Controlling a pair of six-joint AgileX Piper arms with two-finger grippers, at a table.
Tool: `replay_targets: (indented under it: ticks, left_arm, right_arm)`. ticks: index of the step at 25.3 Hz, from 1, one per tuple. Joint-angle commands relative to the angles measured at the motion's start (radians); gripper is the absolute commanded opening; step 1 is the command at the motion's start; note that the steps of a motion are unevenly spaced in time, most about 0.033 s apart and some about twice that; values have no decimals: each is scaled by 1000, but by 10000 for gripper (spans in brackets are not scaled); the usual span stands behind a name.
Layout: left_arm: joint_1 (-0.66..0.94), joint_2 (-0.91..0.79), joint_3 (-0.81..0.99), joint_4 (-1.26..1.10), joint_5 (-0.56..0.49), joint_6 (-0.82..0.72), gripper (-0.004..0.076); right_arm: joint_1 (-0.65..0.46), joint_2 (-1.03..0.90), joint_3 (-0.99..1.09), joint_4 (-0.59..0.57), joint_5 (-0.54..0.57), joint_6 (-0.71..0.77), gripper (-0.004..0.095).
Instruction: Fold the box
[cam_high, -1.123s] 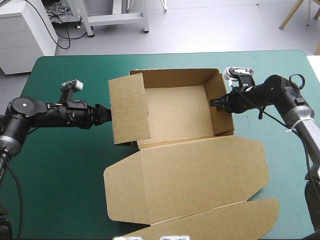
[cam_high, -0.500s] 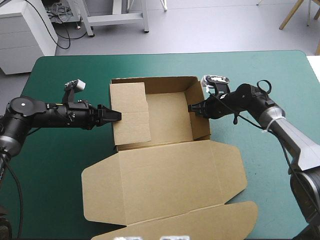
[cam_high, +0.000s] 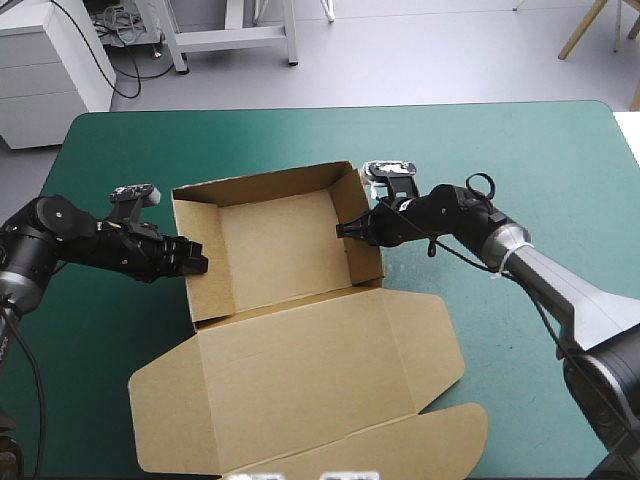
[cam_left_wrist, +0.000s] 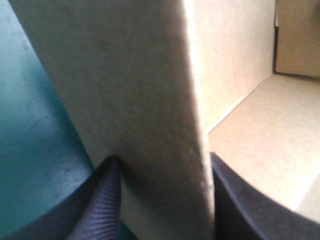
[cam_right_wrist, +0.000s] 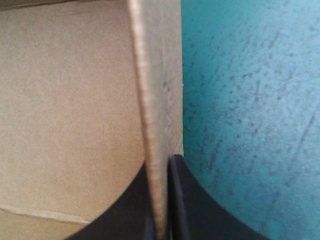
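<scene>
Matte brown box (cam_high: 275, 245) mid-table, an open tray with smooth raised walls, lid (cam_high: 300, 390) flat toward the near edge, its rounded flap cut off there, left gripper (cam_high: 198, 262) open astride the thick left wall, right gripper (cam_high: 345, 230) clamped on the thin right wall, speckled teal-green cover (cam_high: 520, 150), fingertips hidden by board.

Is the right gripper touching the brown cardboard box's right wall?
Touching. Right wrist view: black fingers of the right gripper clamp the brown cardboard box wall.
</scene>
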Motion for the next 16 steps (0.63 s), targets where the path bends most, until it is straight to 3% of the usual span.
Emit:
replay_targets:
  ticks: [1,7,11,14,16]
  left_arm:
    - [-7,-31,-28,4,-31,-62,288]
    - [-127,-31,-28,248,-87,-257,173]
    - [-241,-31,-28,463,-122,-423,104]
    - [-333,-31,-28,612,-153,-566,-10]
    - [-363,-31,-28,624,-192,-602,-10]
  right_arm:
    - [48,-56,-31,52,-76,42,-15]
    - [121,-50,-31,-96,-115,182,-6]
    - [147,-38,-31,-122,-91,218,-6]
    - [149,-38,-31,-128,-31,223,-6]
    - [149,-38,-31,-150,10,227,-6]
